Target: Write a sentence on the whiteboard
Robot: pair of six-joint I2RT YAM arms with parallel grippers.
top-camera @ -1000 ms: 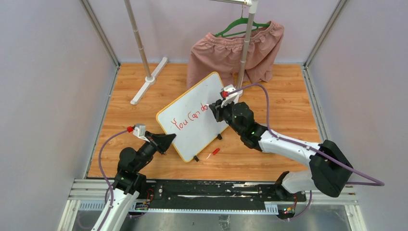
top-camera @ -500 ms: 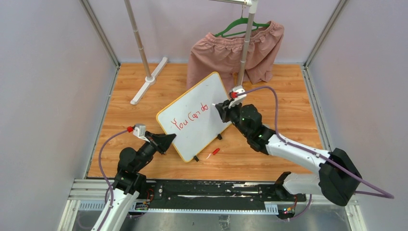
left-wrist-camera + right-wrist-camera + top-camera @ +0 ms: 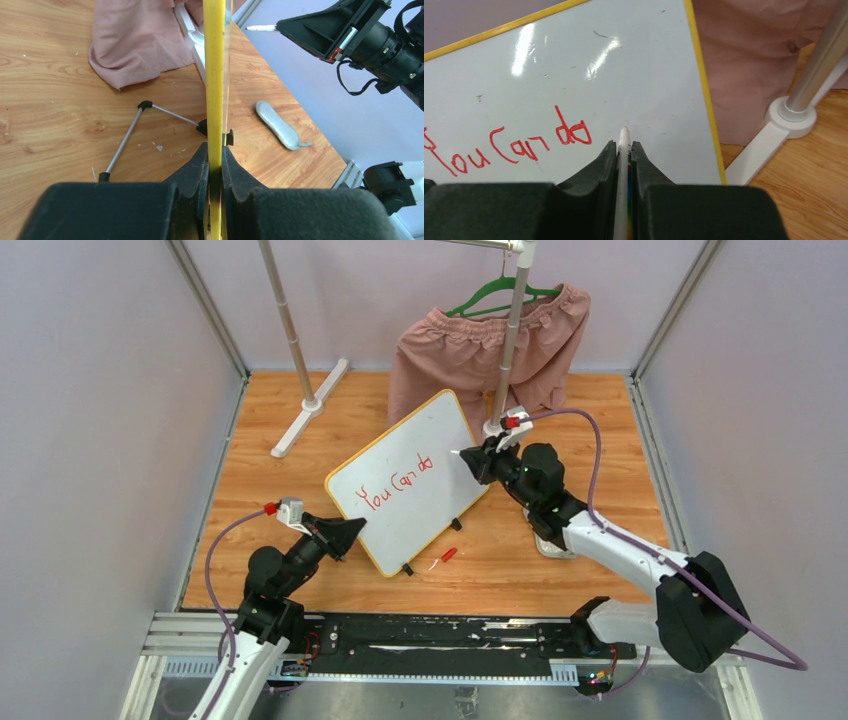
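Observation:
The whiteboard (image 3: pixel 415 445) stands tilted on the wooden floor, its yellow frame edge-on in the left wrist view (image 3: pixel 214 75). My left gripper (image 3: pixel 347 532) is shut on its lower left edge. Red writing reading "You Can do" (image 3: pixel 395 487) runs across the board and shows in the right wrist view (image 3: pixel 509 145). My right gripper (image 3: pixel 478 460) is shut on a white marker (image 3: pixel 623 170) whose tip sits just off the white surface, right of "do". The marker tip also shows in the left wrist view (image 3: pixel 260 28).
A clothes rack pole (image 3: pixel 510 330) with pink shorts (image 3: pixel 470 350) on a green hanger stands behind the board. A second pole and white foot (image 3: pixel 300 410) are at the back left. A red marker cap (image 3: pixel 447 555) lies by the board's black feet.
My right gripper has moved right and back along the board with the marker, away from the word "do". The left gripper and the board have not moved.

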